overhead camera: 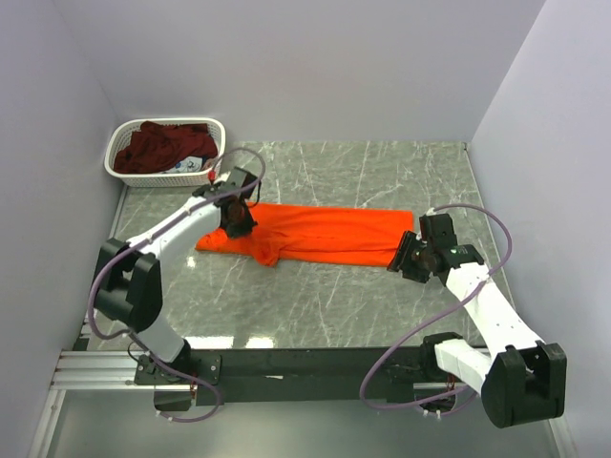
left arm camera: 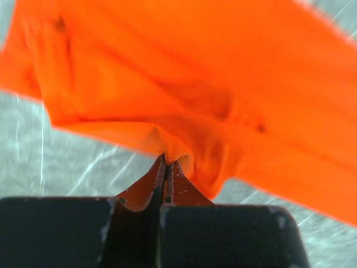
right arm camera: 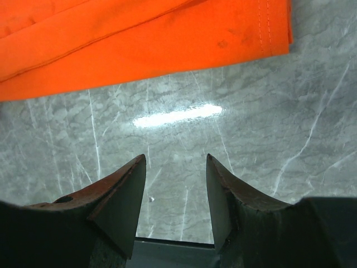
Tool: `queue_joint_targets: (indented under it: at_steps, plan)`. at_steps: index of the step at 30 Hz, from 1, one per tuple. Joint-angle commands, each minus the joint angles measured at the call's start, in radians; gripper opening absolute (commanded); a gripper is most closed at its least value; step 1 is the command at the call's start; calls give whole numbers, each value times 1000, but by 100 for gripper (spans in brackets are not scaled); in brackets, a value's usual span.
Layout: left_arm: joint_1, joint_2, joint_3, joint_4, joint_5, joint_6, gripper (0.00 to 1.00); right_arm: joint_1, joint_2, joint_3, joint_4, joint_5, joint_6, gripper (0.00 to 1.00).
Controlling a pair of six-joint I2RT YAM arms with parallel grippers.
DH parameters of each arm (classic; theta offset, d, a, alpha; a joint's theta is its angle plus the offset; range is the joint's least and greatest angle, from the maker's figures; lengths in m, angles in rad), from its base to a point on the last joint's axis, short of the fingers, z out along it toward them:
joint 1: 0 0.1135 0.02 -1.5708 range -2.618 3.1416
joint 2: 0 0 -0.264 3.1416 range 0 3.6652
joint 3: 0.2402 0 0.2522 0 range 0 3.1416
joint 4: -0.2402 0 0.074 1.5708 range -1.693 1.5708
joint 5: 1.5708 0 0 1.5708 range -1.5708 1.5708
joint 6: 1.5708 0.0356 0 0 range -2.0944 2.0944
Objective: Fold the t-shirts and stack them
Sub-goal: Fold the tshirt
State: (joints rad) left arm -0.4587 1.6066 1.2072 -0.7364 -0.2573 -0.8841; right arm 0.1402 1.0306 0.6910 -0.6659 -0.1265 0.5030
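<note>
A: State of left gripper point(left arm camera: 165, 162)?
B: Pinched tight on a fold of orange t-shirt point(left arm camera: 184, 72); cloth spreads ahead of it.
A: And right gripper point(right arm camera: 175, 167)?
B: Jaws parted, empty. Shirt hem lies ahead, bare table point(right arm camera: 251, 111) beneath.

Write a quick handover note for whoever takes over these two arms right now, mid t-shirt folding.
Left gripper: shut, pinching a fold of the orange t-shirt near its left end.
Right gripper: open, empty, over bare table just off the shirt's right hem.
Maroon t-shirt: bunched in the white basket, far left corner.
Done: orange shirt lies in a long band, seemingly folded lengthwise.
Left: finish folding it, fold the maroon one, stack both.
</note>
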Motion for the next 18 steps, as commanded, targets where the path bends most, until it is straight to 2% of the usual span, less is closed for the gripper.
queue_joint_targets:
  at_steps: [1,11,18]
  plan:
    - [41,61,113,-26,-26,72,2,7,-38,28,-1,-19,-18,54]
    - [124,254,423,-29,-4,125,3,9,-35,27,26,-88,-41,54]
    - [135,364,502,3,12,105,8,12,-26,28,38,-97,-63,54]
